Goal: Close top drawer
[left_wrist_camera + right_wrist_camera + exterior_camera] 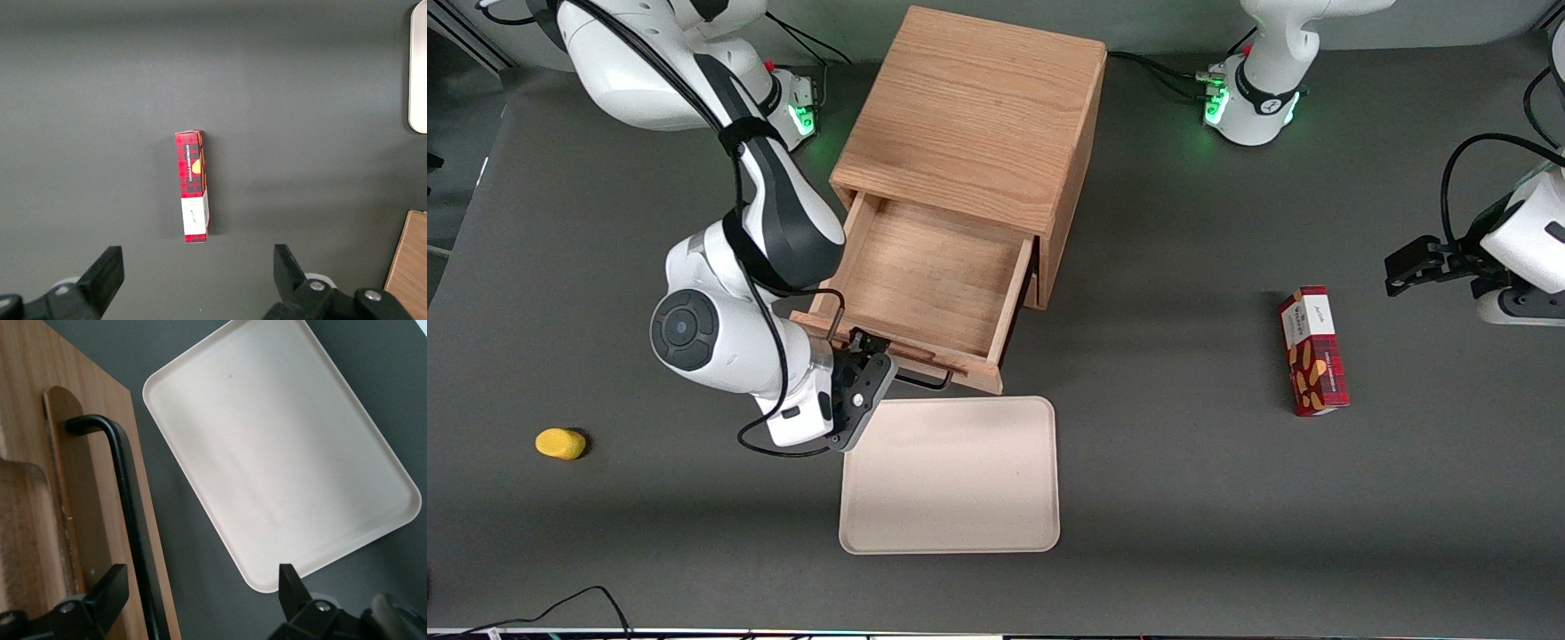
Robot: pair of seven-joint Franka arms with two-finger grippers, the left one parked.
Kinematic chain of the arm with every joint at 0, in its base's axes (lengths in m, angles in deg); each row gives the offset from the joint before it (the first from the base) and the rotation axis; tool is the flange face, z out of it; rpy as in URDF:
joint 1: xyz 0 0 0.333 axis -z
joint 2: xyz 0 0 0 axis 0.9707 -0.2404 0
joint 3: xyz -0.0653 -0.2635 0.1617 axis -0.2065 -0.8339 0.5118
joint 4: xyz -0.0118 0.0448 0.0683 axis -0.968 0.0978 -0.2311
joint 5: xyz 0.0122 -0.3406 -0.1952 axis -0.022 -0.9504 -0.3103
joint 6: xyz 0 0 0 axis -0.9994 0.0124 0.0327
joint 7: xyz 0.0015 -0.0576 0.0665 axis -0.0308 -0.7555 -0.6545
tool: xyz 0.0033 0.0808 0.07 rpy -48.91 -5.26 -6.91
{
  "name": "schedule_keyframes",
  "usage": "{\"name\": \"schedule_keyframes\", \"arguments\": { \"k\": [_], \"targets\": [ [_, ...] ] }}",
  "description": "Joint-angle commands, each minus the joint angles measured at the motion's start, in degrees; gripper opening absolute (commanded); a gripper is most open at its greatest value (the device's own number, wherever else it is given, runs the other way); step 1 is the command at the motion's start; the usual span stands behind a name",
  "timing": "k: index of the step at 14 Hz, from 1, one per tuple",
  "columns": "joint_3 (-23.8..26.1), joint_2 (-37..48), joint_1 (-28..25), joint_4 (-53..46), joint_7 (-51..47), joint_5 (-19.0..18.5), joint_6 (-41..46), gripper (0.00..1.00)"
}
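You see the top drawer (pixel 929 280) pulled out of the cabinet (pixel 978 116), with the gripper (pixel 864 378), fingers apart, above its black handle (pixel 127 500) near the tray (pixel 951 476).

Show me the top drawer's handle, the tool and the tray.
Handle (pixel 127 493): right wrist view, on the black wire bar.
Tool (pixel 864 369): front view, at the drawer front, between its open fingertips.
Tray (pixel 951 524): front view, on its rim nearest the camera.
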Motion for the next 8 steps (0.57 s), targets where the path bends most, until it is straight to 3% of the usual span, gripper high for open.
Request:
{"name": "schedule_keyframes", "arguments": {
  "k": [1,8],
  "targets": [
    [-0.1,-0.4,-0.3,-1.2,0.3,-0.8,1.2,1.00],
    [0.2,-2.0,-0.4,-1.0,-0.3,3.0,0.6,1.00]
  ]
}}
